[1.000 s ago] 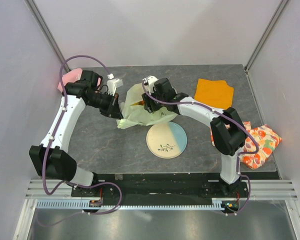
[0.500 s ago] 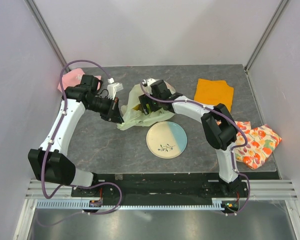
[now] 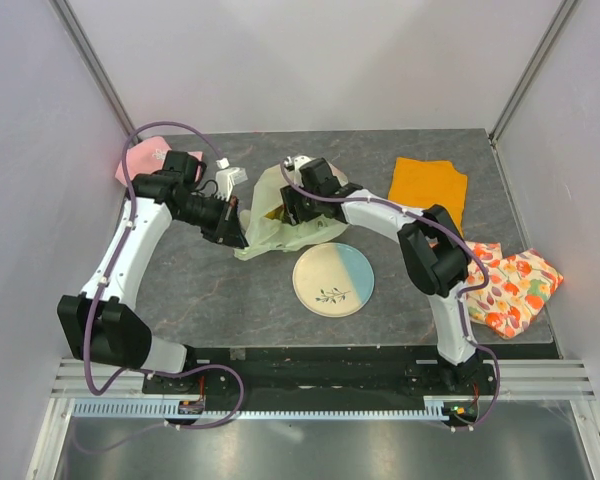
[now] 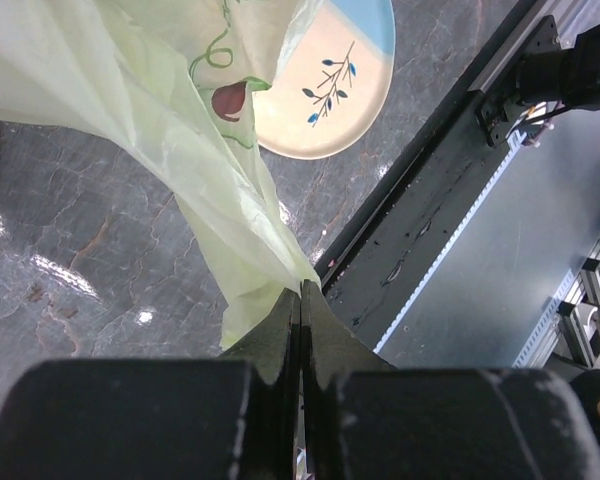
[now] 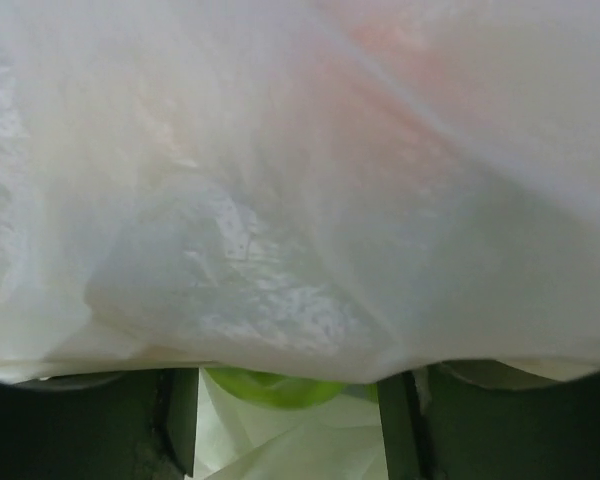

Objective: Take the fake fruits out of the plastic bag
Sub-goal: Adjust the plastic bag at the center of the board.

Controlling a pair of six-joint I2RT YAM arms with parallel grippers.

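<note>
The pale yellow-green plastic bag [image 3: 270, 228] lies crumpled at the table's middle, just behind the plate. My left gripper [image 4: 300, 292] is shut on a pinched edge of the bag [image 4: 130, 80] and holds it up at the bag's left side [image 3: 236, 226]. My right gripper [image 3: 288, 208] reaches into the bag from the right. Bag film [image 5: 280, 180] fills most of the right wrist view. Below the film a green fruit [image 5: 280, 386] sits between the fingers [image 5: 398, 425], filling the gap from one to the other. An orange tint [image 3: 273, 211] shows through the bag; other fruits are hidden.
A round cream-and-blue plate [image 3: 333, 280] lies in front of the bag and also shows in the left wrist view [image 4: 330, 110]. An orange cloth [image 3: 427, 186] lies at the back right, a patterned cloth [image 3: 515, 290] at the right edge, a pink cap [image 3: 140, 160] at the back left.
The right arm's elbow has swung left and its gripper has pushed slightly further into the bag. The left gripper keeps its pinch on the bag edge, barely shifted.
</note>
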